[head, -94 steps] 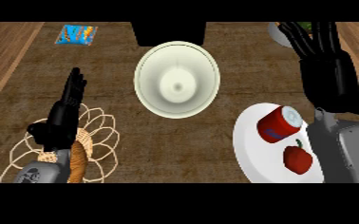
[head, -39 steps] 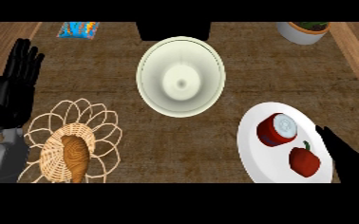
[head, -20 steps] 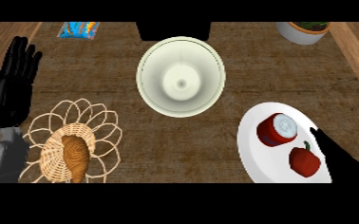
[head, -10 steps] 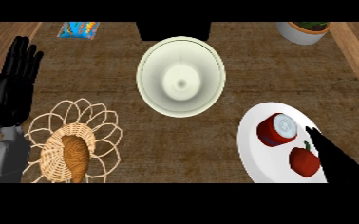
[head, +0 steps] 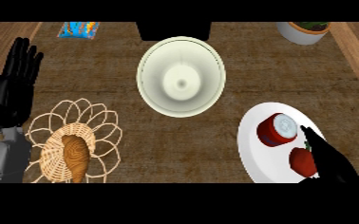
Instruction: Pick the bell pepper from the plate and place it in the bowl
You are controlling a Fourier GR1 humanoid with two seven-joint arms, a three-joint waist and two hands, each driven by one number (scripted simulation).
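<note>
A red bell pepper lies on the white plate at the lower right, beside a red can with a pale lid. My right hand comes in from the lower right corner with straight fingers reaching over the plate, touching or just covering the pepper's right side. The empty cream bowl stands at the centre, well apart from the plate. My left hand rests open at the left edge, fingers up.
A wicker basket holding a bread loaf sits at the lower left. A blue packet lies at the back left, a potted plant at the back right, and a dark block stands behind the bowl.
My right hand has crept up and leftward over the plate toward the pepper. The left hand, raised earlier, has stayed still at the left edge.
</note>
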